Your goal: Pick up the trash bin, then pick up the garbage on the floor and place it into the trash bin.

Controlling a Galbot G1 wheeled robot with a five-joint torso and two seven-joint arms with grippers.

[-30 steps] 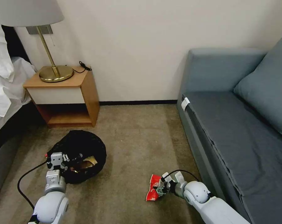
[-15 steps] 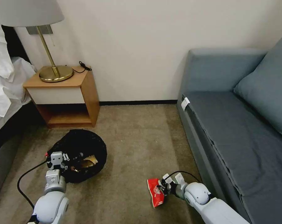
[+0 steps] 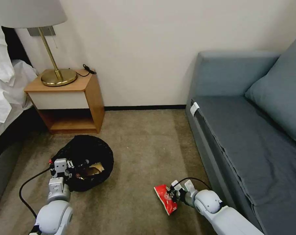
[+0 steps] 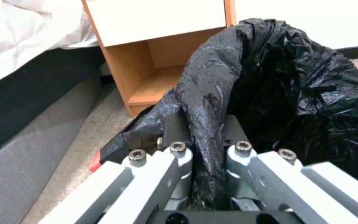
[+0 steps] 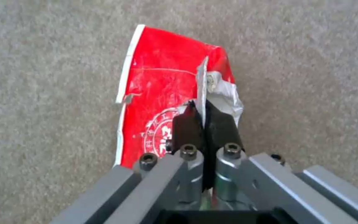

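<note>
both grippers (image 3: 76,165) (image 3: 170,195) clamped shut

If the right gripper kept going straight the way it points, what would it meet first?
Probably just the floor. The right gripper, shut on the red wrapper, points toward the robot's left and mostly down; the trash bin sits farther off, though depth is unclear.

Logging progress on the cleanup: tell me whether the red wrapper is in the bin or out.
Out. The red wrapper is pinched in the right gripper over the carpet, well apart from the bin, which the left gripper grips by its rim.
</note>
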